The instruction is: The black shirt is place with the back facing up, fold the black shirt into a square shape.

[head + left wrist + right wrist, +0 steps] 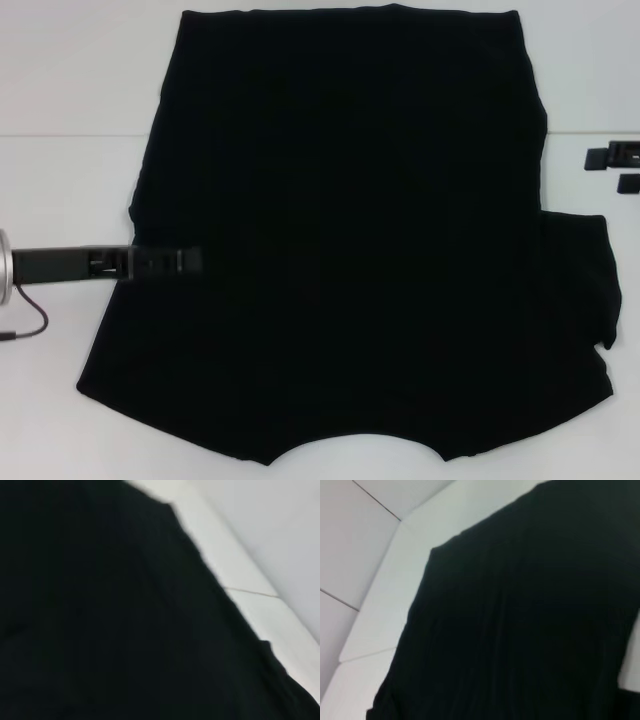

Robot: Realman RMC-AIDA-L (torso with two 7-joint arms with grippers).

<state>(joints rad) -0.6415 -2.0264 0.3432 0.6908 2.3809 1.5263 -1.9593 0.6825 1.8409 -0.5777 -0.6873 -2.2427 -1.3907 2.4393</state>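
The left gripper [165, 262] blurs against the black shirt [350, 230], fingers unreadable; the right gripper [615, 160], three o'clock, is cut off.

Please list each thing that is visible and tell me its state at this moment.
black shirt: spread flat on the white table, plain side up, no letters showing, left sleeve folded in, right sleeve sticking out.
left gripper: reaching in over the shirt's left edge.
right gripper: off the shirt, at the right edge of the head view.
white table: carrying the shirt.
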